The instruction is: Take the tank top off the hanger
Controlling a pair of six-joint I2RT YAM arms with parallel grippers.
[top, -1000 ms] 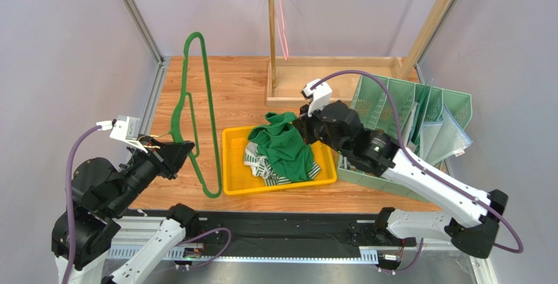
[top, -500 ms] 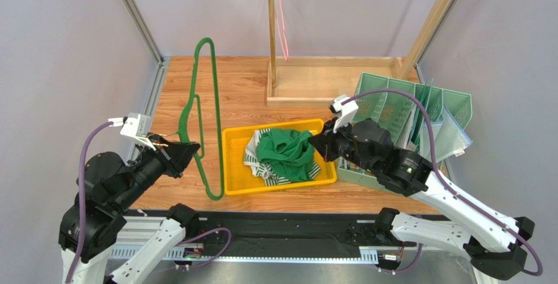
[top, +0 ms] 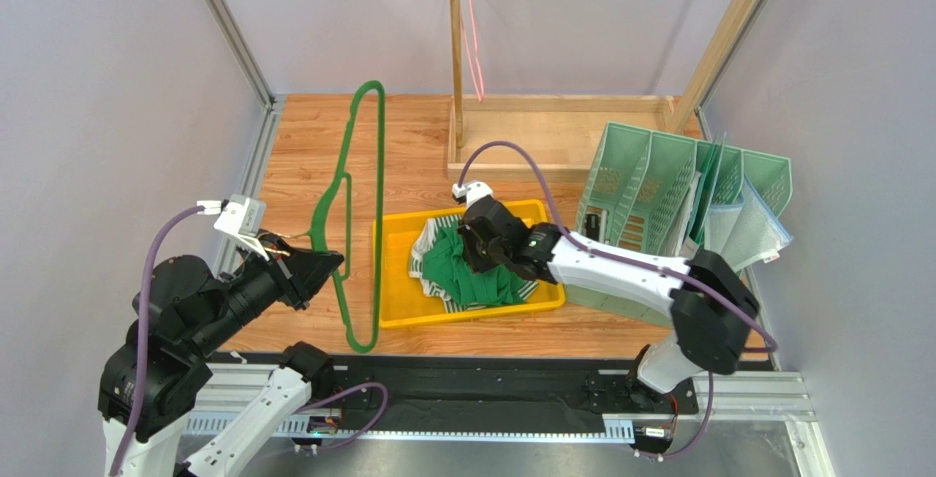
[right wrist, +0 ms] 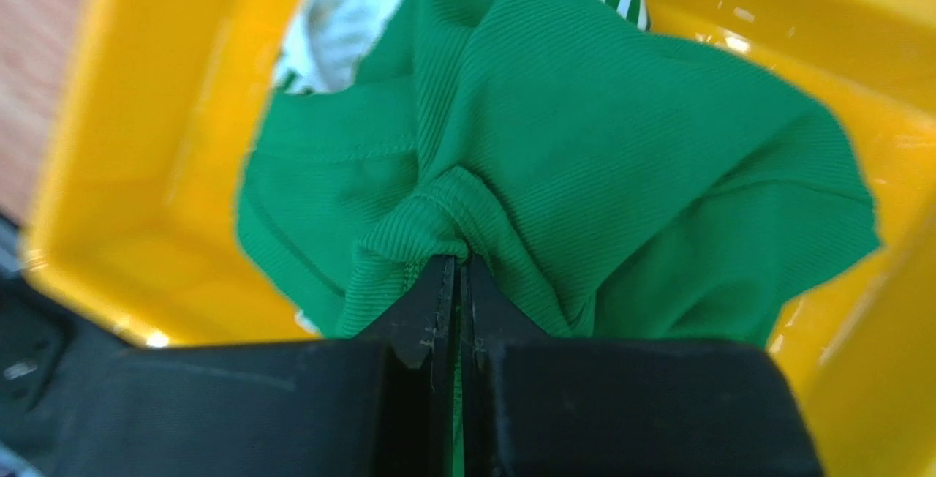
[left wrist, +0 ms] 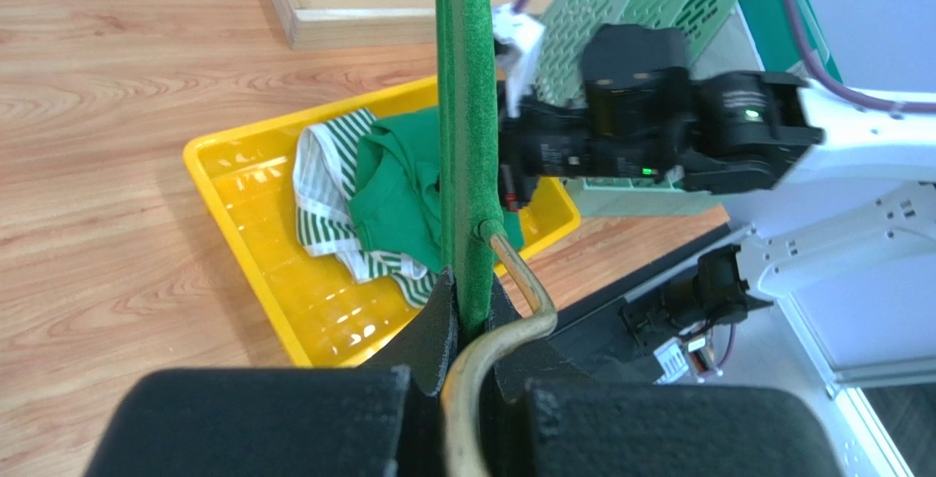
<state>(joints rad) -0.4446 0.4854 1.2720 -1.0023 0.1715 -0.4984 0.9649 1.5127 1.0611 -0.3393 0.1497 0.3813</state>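
Green tank top lies in tray, pinched by the right end effector.

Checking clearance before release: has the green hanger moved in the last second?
Yes. The hanger has swung right toward the yellow tray, now crossing its left rim.

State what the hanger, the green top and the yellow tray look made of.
Hanger: matte, velvety green coating, core unclear; hook looks metal. Green top: soft ribbed knit, fine ribs visible. Yellow tray: glossy hard plastic, judging by its glare.
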